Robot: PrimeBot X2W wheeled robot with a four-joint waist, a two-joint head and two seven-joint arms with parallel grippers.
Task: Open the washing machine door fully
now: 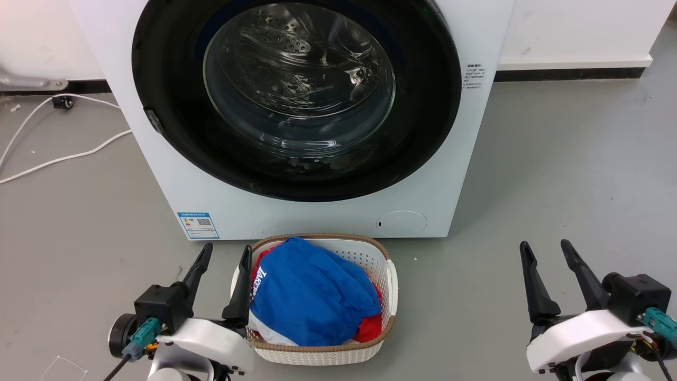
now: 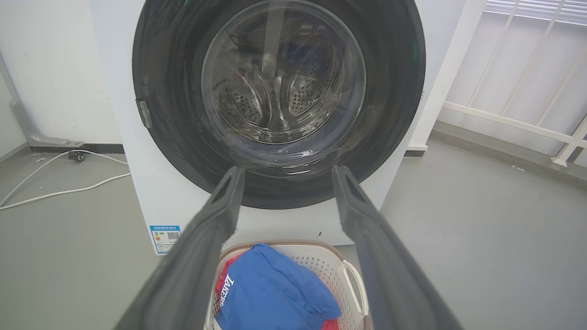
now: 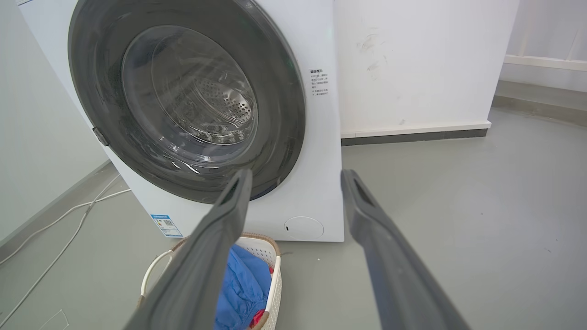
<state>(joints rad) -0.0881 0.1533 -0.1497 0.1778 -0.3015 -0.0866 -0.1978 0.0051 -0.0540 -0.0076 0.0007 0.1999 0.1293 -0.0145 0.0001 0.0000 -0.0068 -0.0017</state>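
The large round glossy black washing machine door [image 1: 299, 90], with its bulging clear glass bowl centre, sits shut, flush against the front of the boxy white washing machine [image 1: 328, 211]. The perforated steel drum shows through the glass. A small grey latch tab [image 1: 154, 120] sits on the door's left edge. Below the door, a small round white flap [image 1: 401, 223] is set into the machine's lower right corner and a blue-and-white label sticker [image 1: 198, 225] into the lower left.

On the grey floor [image 1: 555, 185] just in front of the machine stands a white perforated plastic basket with a brown rim [image 1: 389, 275], heaped with a blue garment [image 1: 312, 296] over red cloth [image 1: 370, 328]. A white cable [image 1: 63, 159] trails across the floor to the machine's left.

The left gripper [image 1: 227, 247] hovers low beside the basket's left side, its two dark fingers spread apart and holding nothing. The right gripper [image 1: 545, 244] hangs well to the basket's right, fingers likewise spread and empty. Both are well apart from the door.
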